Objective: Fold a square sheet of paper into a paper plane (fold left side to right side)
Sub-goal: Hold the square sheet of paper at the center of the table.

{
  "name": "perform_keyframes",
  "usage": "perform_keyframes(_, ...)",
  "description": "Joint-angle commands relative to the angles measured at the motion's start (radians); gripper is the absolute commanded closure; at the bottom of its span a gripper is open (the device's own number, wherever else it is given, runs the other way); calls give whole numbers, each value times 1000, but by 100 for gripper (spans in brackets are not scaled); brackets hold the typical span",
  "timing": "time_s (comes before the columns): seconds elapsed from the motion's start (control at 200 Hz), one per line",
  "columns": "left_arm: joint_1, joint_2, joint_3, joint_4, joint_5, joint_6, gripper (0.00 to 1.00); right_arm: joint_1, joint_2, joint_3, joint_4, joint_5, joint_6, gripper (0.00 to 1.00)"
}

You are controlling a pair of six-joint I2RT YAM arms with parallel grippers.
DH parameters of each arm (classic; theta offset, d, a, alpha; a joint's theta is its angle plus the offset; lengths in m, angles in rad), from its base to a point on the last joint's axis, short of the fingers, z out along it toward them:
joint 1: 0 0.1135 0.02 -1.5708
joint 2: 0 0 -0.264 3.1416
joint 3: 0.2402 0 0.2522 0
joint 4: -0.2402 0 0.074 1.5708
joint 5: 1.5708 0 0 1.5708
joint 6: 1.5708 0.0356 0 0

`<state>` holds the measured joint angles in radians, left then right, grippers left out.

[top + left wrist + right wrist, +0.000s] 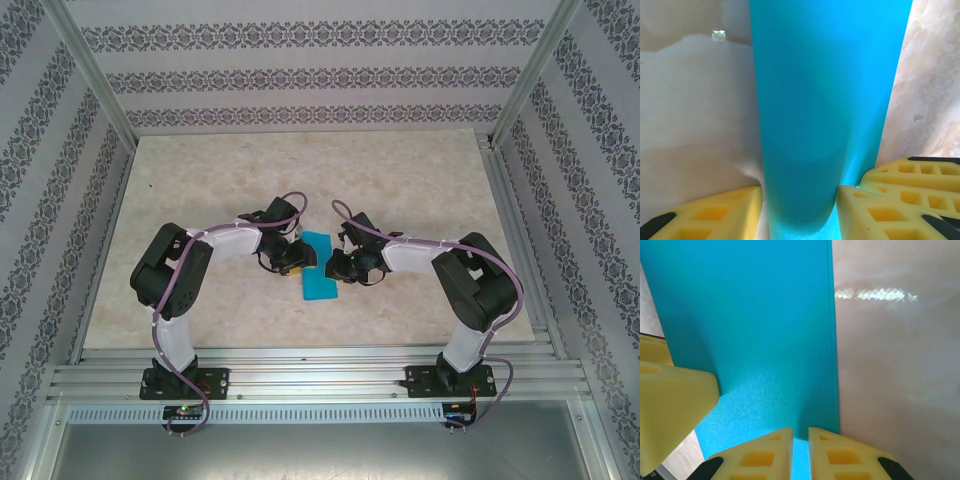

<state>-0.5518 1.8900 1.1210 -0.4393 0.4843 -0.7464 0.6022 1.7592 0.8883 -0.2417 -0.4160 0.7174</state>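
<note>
Fingertips of the right gripper (800,440) sit almost together, pinching the right-hand edge of the square sheet of paper (755,330). A thin second line along that border suggests two layers lying one on the other. Beside it, the left gripper (800,212) has its jaws partway apart, closed around a rounded hump of the same sheet. The hump bulges up between the ribbed yellow pads (710,215) and touches both. From above, the sheet reads as a narrow upright strip on the table (200,190), lying between the two grippers and touching each. The left-to-right fold therefore looks brought over but, judging by that hump, not yet pressed flat. To finish it well, the right pinch should hold the stacked edges in register while the left jaws let go of the bend and press it down. The left gripper could then run along the spine so the crease lands straight. Pulling sideways would likely skew the edges or tear so thin a sheet. The paper is plain bright cyan, matte with a fine grain, its free edges crisp and straight. The pads look like moulded plastic with open square cells and dark tips. The table is pale, marbled and glossy enough to throw back the lights. Farther off, aluminium rails (90,70) frame walls (300,75) papered in grey floral bands.
</note>
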Motion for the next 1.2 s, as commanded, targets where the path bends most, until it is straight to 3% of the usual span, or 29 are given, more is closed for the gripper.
perform_keyframes(0.0,-1,61,5,7,-47,5,54,10,18,25,-21,25,-24,84)
perform_keyframes(0.849,-1,75,7,6,-47,10,55,10,40,48,-73,45,-53,84)
perform_keyframes(1.194,22,-112,51,-111,-79,76,47,10,57,51,-107,50,-68,84)
